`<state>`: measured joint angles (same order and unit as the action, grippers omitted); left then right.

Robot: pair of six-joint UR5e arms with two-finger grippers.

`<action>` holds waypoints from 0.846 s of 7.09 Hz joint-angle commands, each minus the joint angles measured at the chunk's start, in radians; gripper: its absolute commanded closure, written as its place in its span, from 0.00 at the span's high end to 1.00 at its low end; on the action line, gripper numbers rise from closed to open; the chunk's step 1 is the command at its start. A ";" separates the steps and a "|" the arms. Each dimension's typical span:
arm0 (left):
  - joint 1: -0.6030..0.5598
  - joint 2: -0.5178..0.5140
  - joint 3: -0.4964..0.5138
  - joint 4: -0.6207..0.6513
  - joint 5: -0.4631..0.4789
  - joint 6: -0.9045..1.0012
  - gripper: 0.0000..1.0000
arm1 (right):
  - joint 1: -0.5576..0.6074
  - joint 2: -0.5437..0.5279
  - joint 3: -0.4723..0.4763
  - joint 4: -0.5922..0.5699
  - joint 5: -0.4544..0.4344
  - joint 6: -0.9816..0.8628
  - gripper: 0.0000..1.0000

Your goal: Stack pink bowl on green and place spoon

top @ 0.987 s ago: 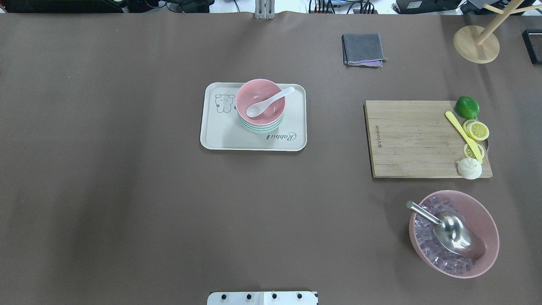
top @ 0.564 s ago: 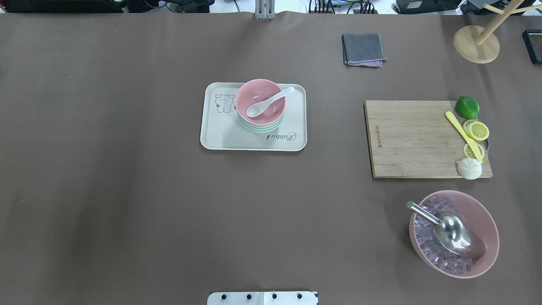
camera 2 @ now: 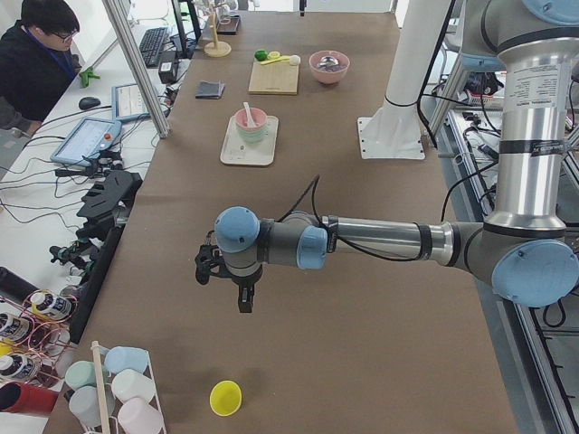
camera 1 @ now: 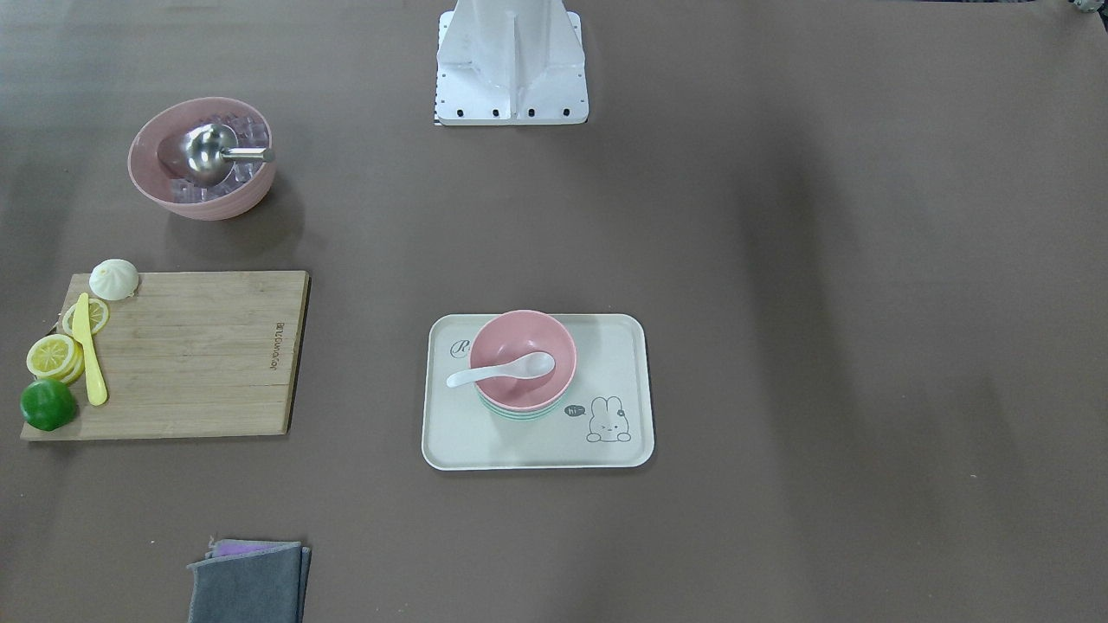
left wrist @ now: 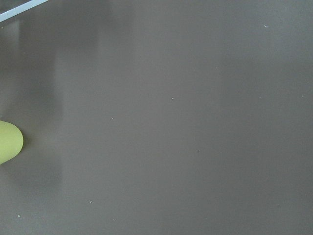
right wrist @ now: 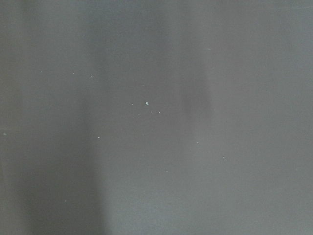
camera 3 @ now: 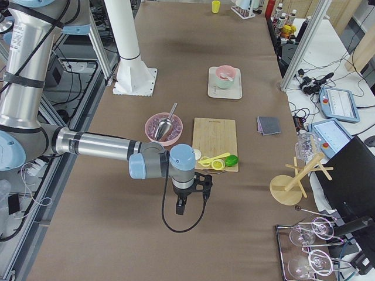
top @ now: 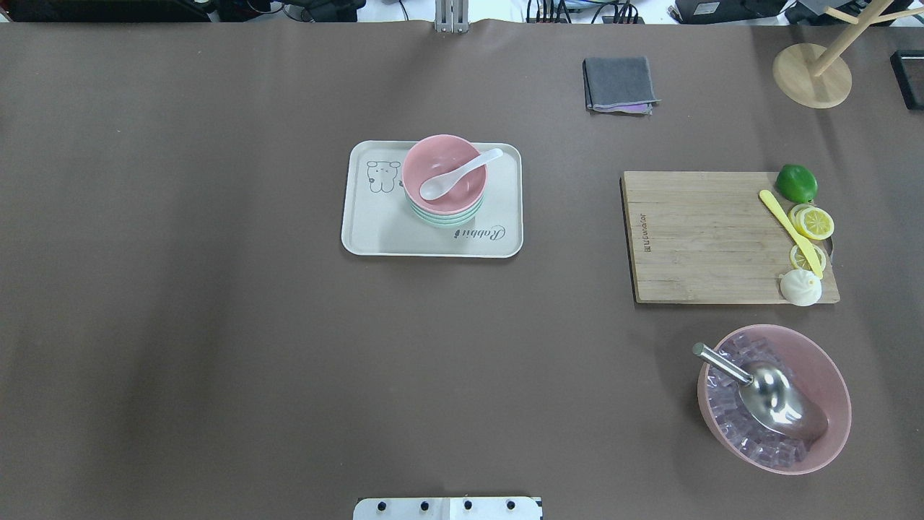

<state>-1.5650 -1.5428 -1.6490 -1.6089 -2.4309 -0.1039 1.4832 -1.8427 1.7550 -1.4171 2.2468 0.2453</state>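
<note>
the pink bowl (top: 456, 189) sits nested on the green bowl (top: 440, 217), whose rim peeks out beneath it, on the cream tray (top: 375, 231) just above the middle of the overhead frame. the white spoon (top: 456, 175) lies inside the pink bowl, its handle resting on the rim toward the upper right. the left tool (camera 2: 244, 303) hangs over the bare brown surface (top: 216, 325) in the left side view, well apart from the tray. the right tool (camera 3: 180, 206) hangs likewise, lower middle of the right side view. whether either tool is spread or pressed together, i cannot tell.
</note>
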 commanded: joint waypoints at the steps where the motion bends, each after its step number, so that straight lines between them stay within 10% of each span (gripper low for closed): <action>1: 0.000 0.022 0.000 0.006 -0.007 0.000 0.99 | 0.000 -0.001 0.047 -0.068 0.019 0.000 1.00; 6: 0.000 0.030 -0.017 -0.005 0.001 0.001 0.99 | -0.001 0.003 0.044 -0.066 0.014 0.000 1.00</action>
<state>-1.5647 -1.5134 -1.6574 -1.6129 -2.4295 -0.1028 1.4818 -1.8417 1.7990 -1.4846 2.2636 0.2447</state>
